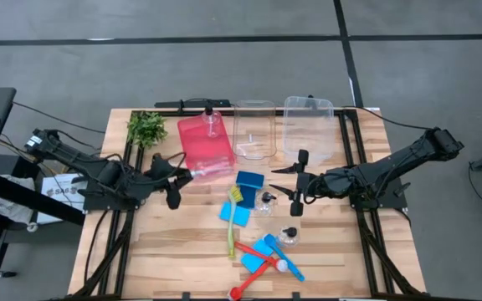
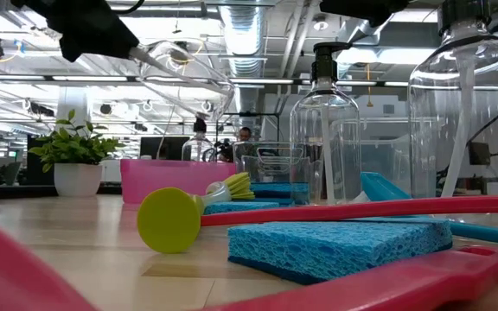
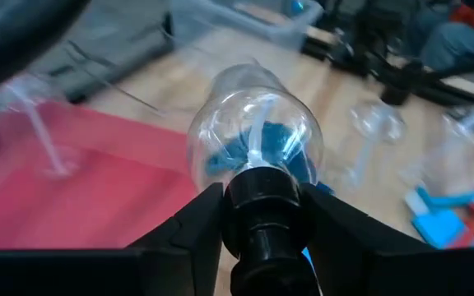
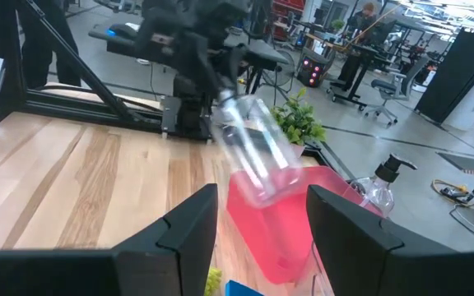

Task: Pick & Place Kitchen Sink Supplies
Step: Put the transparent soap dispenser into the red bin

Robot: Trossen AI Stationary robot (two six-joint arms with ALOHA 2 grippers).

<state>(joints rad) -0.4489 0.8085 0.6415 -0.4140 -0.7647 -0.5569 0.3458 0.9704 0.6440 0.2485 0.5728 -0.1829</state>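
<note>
My left gripper (image 1: 180, 177) is shut on a small clear pump bottle (image 1: 204, 173) held over the near end of the red bin (image 1: 201, 144). A second bottle (image 1: 213, 124) stands inside that bin. My right gripper (image 1: 299, 183) hovers open over the table right of centre, touching nothing. Two more bottles (image 1: 266, 201) (image 1: 289, 236) stand on the table. Blue sponges (image 1: 249, 180) (image 1: 234, 213) (image 1: 262, 251) lie flat, with a yellow-green brush (image 1: 232, 227), a red brush (image 1: 253, 269) and a blue brush (image 1: 289, 264) lying among them. My left gripper pinches the bottle by its black pump collar (image 3: 262, 205), one finger (image 3: 189, 226) on each side of it. The fingers come nearly level from the table's left. The clear body (image 3: 257, 140) sticks out ahead of them, lifted clear and tilted (image 2: 188, 86) above the red bin.
Two clear bins (image 1: 253, 130) (image 1: 308, 125) stand right of the red bin along the far edge. A leafy potted plant (image 1: 146, 127) sits at the far left. Black frame rails run along both table sides. Bare wood lies at the near left (image 1: 149, 251).
</note>
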